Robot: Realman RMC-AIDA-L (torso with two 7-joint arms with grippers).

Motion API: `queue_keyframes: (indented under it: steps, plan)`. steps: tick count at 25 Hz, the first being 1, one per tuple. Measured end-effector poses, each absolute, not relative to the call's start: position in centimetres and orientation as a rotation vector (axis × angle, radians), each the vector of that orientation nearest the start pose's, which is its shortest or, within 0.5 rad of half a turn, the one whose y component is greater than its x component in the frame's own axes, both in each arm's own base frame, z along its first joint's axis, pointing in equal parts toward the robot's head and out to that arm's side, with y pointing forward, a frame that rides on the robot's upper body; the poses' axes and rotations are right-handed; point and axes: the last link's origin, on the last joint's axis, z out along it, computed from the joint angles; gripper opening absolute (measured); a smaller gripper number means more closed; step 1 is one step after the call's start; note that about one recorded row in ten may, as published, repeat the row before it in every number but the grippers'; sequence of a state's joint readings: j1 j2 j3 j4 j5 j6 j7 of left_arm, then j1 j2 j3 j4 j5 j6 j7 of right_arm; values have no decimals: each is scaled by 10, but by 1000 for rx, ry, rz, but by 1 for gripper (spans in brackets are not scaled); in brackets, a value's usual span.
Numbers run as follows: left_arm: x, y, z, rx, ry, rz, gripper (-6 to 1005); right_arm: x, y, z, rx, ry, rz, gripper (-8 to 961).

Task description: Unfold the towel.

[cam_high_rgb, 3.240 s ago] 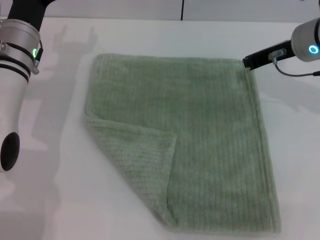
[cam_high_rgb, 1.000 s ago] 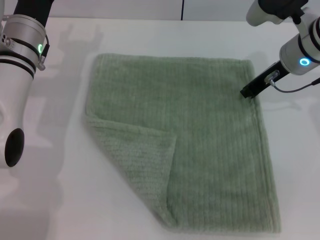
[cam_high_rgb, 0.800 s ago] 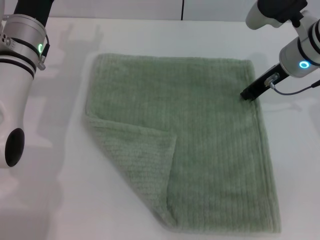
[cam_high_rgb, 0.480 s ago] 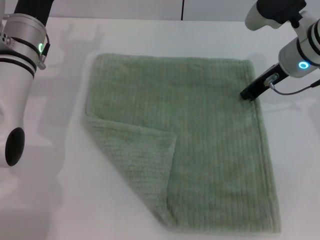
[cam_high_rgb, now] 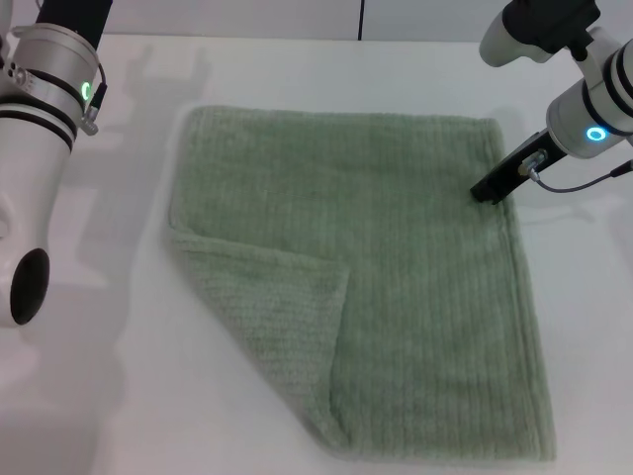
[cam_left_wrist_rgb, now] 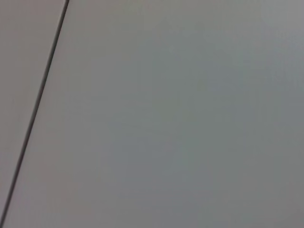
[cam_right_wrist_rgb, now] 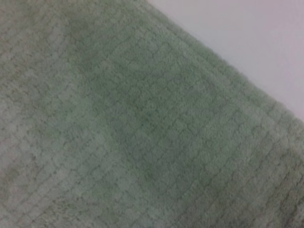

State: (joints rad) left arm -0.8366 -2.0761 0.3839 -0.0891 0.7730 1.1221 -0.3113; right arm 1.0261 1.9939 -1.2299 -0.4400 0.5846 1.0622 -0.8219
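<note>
The pale sage-green towel [cam_high_rgb: 415,267] lies flat on the white table [cam_high_rgb: 99,396]. Its near-left corner [cam_high_rgb: 272,302] is folded over diagonally onto the cloth. My right gripper [cam_high_rgb: 486,190] is down at the towel's right hemmed edge, a little nearer to me than the far-right corner. The right wrist view shows the ribbed towel [cam_right_wrist_rgb: 133,133] close up, with bare table [cam_right_wrist_rgb: 247,38] beyond its edge. My left arm [cam_high_rgb: 40,148] stays at the left side, away from the towel, and its gripper is out of view.
The white table surrounds the towel, with bare surface to the left and at the far side [cam_high_rgb: 297,69]. The left wrist view shows only a plain grey surface [cam_left_wrist_rgb: 180,123] with a dark seam [cam_left_wrist_rgb: 35,114].
My right gripper has moved from the towel's far-right corner along the right edge toward me and slightly inward. The left arm shifted slightly. The towel has not moved.
</note>
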Motion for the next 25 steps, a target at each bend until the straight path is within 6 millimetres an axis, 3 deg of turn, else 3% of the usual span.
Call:
queue_keyframes:
  steps: [17,25]
  plan:
    - [-223,451,15,-1725,-757,-1103,809,211,436,-41,-2549,897,-508,-1]
    - [-188,453,18,-1986,-790,-1094,809,211,437,-40,-2547,896,-509,-1]
